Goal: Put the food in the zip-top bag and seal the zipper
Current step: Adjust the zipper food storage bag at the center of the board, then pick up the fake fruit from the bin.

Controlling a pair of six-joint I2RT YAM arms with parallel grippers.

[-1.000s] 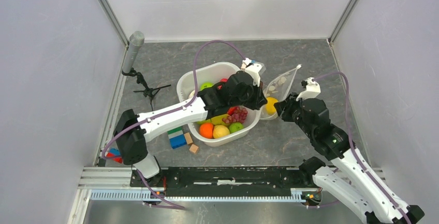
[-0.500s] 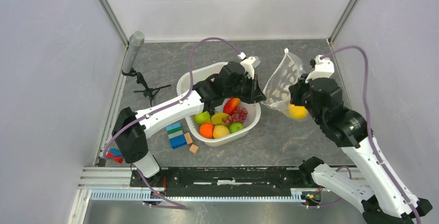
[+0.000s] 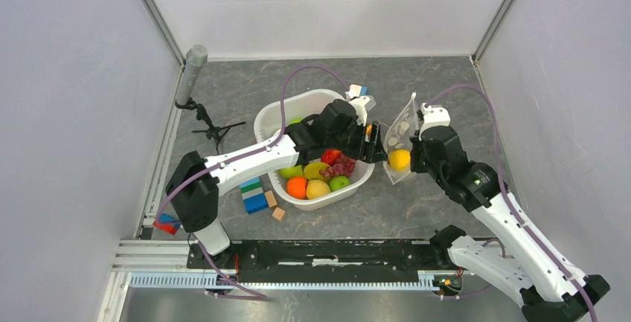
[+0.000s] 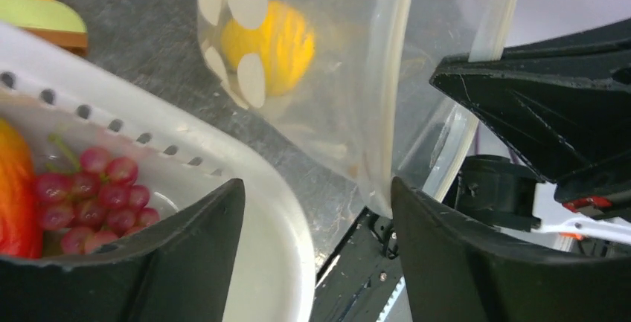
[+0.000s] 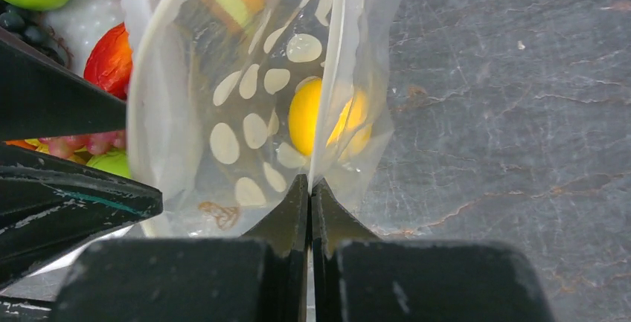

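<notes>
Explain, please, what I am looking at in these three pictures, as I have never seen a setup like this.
These are two robot arms bolted at the near edge of a table. The wide picture looks down from above. The other two come from a camera on each wrist, so each shows that arm's own claw. The right claw is shut on the edge of a clear dotted zip-top bag with one yellow fruit inside. The left claw is open beside the bag, over the rim of a white tub that holds more toy fruit, such as grapes. Coloured blocks lie beside the tub.
</notes>
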